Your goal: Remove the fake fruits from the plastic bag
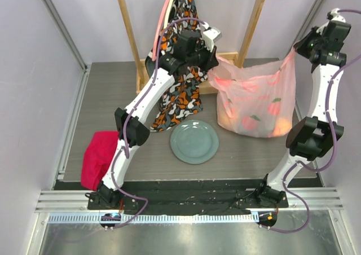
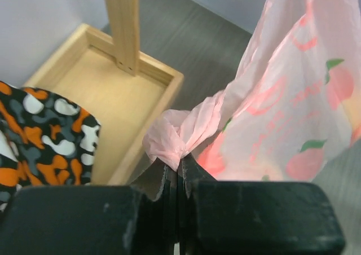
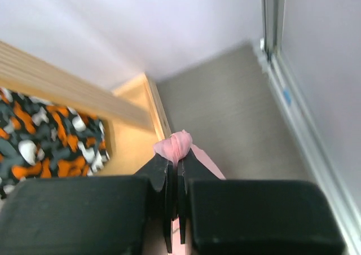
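Note:
The pink translucent plastic bag (image 1: 255, 100) hangs stretched between both grippers above the table's right half, printed with red fruit pictures. My left gripper (image 1: 211, 63) is shut on its left handle loop (image 2: 172, 139), bunched at the fingertips. On the other side, my right gripper (image 1: 297, 48) is shut on the right handle loop (image 3: 179, 145). Orange-yellow fake fruits (image 1: 280, 126) show faintly through the bag's bottom corners; the others are hidden inside. In the left wrist view the bag's wall (image 2: 299, 97) fills the right side.
A grey-green plate (image 1: 194, 141) lies to the front-left of the bag. An orange-black-white patterned garment (image 1: 183, 91) hangs on a wooden rack (image 1: 132, 35) with a tray base (image 2: 107, 91). A red cloth (image 1: 98, 156) lies at the left front edge. Walls close in on both sides.

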Robot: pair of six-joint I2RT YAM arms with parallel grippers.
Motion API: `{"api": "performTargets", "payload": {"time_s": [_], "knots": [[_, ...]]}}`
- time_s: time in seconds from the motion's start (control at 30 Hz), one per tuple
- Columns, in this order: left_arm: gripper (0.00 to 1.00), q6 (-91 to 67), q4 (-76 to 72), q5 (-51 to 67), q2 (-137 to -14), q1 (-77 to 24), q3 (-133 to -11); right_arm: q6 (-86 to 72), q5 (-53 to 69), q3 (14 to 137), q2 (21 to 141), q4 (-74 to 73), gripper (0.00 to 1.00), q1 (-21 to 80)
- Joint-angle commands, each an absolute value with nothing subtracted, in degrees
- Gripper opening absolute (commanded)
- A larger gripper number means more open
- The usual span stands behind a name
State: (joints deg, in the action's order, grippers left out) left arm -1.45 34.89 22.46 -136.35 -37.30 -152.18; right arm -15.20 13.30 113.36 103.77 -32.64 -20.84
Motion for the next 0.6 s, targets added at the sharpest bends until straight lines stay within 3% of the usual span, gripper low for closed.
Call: {"api": "performTargets", "payload": {"time_s": [0.0,0.1,0.23,0.33,0.43,0.57], "knots": [[0.00,-0.2,25.4,22.2,-131.8,-37.1,-155.8,-15.6,12.5,125.2,98.4,-21.3,0.01,-21.3],[0.00,3.4,23.5,21.3,-128.3,-38.0,-155.2,-16.8,12.9,120.9,92.6,-15.8,0.01,-21.4],[0.00,9.7,19.3,21.9,-120.9,-39.8,-143.1,-15.0,14.3,106.4,81.6,-9.0,0.01,-21.4],[0.00,13.2,23.7,23.1,-117.6,-41.0,-136.2,-10.5,14.0,88.6,73.3,-9.1,0.01,-21.5],[0.00,10.5,28.0,25.1,-115.8,-41.2,-127.5,-5.4,12.6,72.1,63.9,-11.6,0.01,-21.4],[0.00,4.9,32.9,28.8,-112.7,-41.7,-116.8,-1.4,11.2,64.4,60.3,-28.1,0.01,-21.5]]}}
